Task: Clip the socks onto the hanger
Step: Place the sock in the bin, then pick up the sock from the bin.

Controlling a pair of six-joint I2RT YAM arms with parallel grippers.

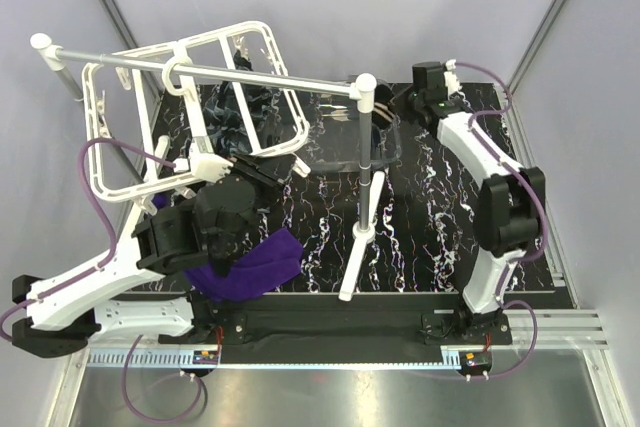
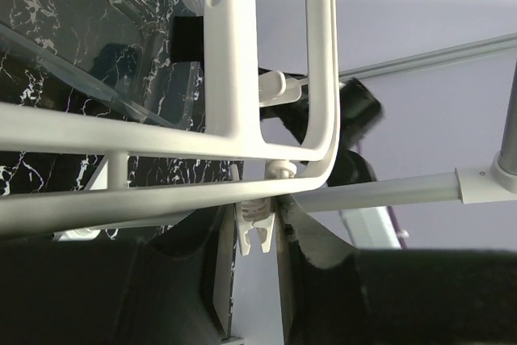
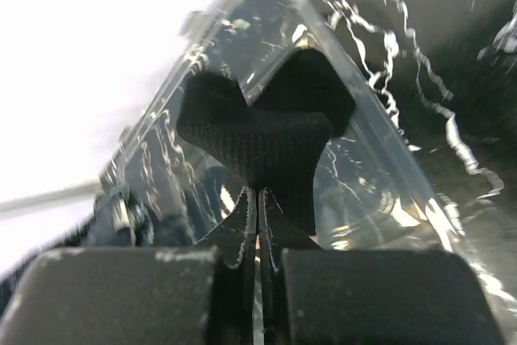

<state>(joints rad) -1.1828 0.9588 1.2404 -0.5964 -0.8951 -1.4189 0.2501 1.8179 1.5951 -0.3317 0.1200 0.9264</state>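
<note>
The white grid hanger (image 1: pixel 185 97) hangs tilted from the silver rod at the back left, with a dark marbled cloth seen through its bars. My left gripper (image 1: pixel 225 165) is at the hanger's near edge. In the left wrist view its jaws (image 2: pixel 255 225) close on a small white clip (image 2: pixel 257 232) under the frame bar (image 2: pixel 230 78). A purple sock (image 1: pixel 255 265) lies on the mat under my left arm. My right gripper (image 1: pixel 390 107) is shut on a black sock (image 3: pixel 266 127) over the clear bin (image 3: pixel 367 175).
The silver rod stand (image 1: pixel 365 182) with white caps stands mid-table, and its rod (image 1: pixel 250 75) spans to the back left. The clear plastic bin (image 1: pixel 345 152) sits behind its post on the black marbled mat (image 1: pixel 430 217). Grey walls enclose the table.
</note>
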